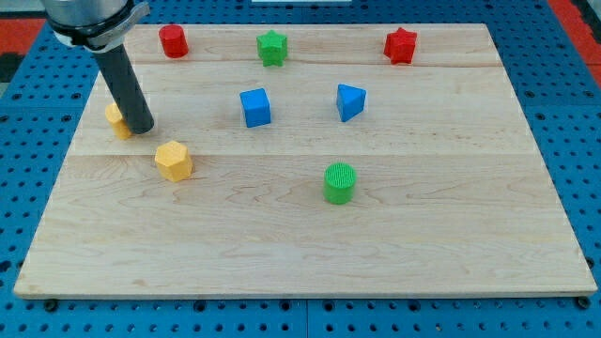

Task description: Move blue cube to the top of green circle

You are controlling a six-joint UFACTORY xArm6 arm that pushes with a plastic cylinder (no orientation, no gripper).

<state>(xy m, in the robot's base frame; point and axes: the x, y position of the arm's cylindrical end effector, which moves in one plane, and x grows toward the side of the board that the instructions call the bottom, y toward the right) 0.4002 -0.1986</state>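
Note:
The blue cube (pixel 254 107) sits on the wooden board, up and left of the middle. The green circle (pixel 339 182), a short ribbed cylinder, stands lower and to the right of it, near the board's middle. My tip (pixel 141 129) rests on the board at the view's left, far left of the blue cube. It is right beside a yellow block (pixel 117 120) that the rod partly hides.
A yellow hexagonal block (pixel 174 160) lies just right and below my tip. A blue triangular block (pixel 350 101) sits right of the cube. Along the top edge are a red block (pixel 173 40), a green star (pixel 271 47) and a red star (pixel 400 45).

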